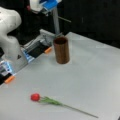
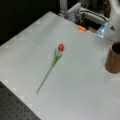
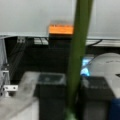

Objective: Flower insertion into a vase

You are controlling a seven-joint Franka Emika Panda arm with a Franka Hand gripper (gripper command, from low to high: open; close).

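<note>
Flower with a red head and a thin green stem (image 1: 53,101) lies flat on the pale grey desk (image 1: 95,75), nearest the bottom edge of a front view. Its red head points to about 9 o'clock and its stem tip to about 4 o'clock. Seen from the opposite side (image 2: 56,58), it rests near the middle of the desk (image 2: 75,100), head at 1 o'clock and stem tip at 7 o'clock. Nothing touches it.

Farther back stands the dark brown, wood-like cylindrical vase (image 1: 61,50), upright, at roughly 1 o'clock from the red head and well apart from it. In a front view the vase (image 2: 113,58) sits at the 3 o'clock edge, its mouth open. No flower shows in it.

Just beyond the vase, at its 9 o'clock, a small orange tab (image 1: 48,50) marks the desk's far edge, beside the white robot arm base (image 1: 10,42).

Farthest of all, the white and blue gripper (image 1: 46,7) hangs at the 12 o'clock edge of a front view, at about 11 o'clock from the vase and clear of the desk.

In the wrist view the dark fingers (image 3: 50,100) stand on either side of a thick green stalk (image 3: 80,37), pressed close against it. The stalk runs up towards 12 o'clock, past the orange tab (image 3: 60,29) and the desk edge behind it.
</note>
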